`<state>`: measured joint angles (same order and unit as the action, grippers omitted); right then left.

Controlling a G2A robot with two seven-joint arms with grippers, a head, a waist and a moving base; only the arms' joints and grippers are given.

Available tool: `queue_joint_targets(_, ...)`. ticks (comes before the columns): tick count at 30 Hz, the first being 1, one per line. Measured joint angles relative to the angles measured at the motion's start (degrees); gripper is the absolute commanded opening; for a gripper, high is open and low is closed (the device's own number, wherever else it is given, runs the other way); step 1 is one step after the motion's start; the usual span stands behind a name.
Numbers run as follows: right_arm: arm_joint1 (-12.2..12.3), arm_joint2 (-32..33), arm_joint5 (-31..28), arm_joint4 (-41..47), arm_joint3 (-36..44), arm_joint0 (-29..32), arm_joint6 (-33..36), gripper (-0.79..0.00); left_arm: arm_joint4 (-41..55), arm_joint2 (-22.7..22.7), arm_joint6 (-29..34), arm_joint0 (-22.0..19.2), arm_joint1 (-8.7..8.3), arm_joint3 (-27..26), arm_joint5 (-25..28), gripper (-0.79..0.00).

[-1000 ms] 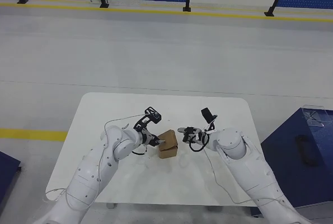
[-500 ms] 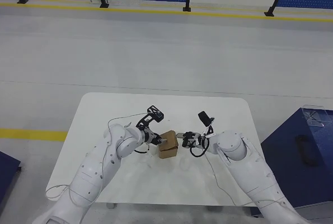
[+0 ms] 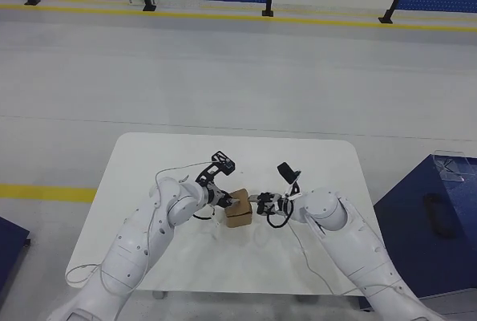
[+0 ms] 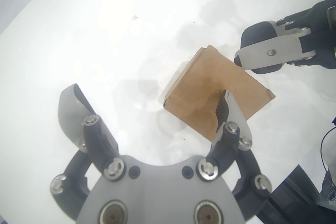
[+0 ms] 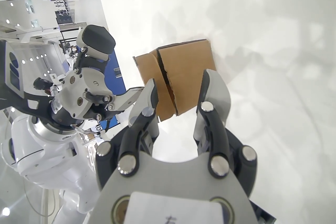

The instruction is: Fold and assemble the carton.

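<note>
Bracing the carton from both sides likely prevents sliding on the counter; it sits mid-counter between the hands. The left hand is spread wide and holds nothing, with one finger over the top face. The right hand is partly open, its fingers straddling the seamed end. Count: one carton, two hands.

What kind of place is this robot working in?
Probably a big indoor workshop or test hall, not a home. The wide grey floor has painted yellow lines, and dark blue panels stand beside the white table.
</note>
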<state>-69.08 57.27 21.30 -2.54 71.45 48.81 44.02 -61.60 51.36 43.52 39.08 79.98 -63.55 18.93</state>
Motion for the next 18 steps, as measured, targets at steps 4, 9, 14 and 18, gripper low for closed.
queue_joint_targets(4, -0.2, -0.3, -0.1, 0.0, -0.8, -0.3, -0.4, -0.471, -0.1, -0.1, 0.0, 0.1, 0.09, 0.1, 0.0, 0.0)
queue_joint_targets(9, -0.5, -0.8, -0.3, 0.2, -1.3, -0.6, -0.8, -0.474, -0.1, -0.1, 0.0, 0.0, 0.13, 0.2, 0.1, 0.0)
queue_joint_targets(14, -0.8, -1.2, -0.6, 0.7, -1.9, -0.9, -1.0, -0.474, -0.3, 0.1, -0.1, 0.2, 0.11, 0.1, 0.1, 0.0)
queue_joint_targets(18, -1.1, -1.7, -0.3, 0.4, -2.5, -1.2, -1.4, -0.474, -0.4, 0.1, 0.2, 0.3, 0.09, 0.1, 0.3, 0.0)
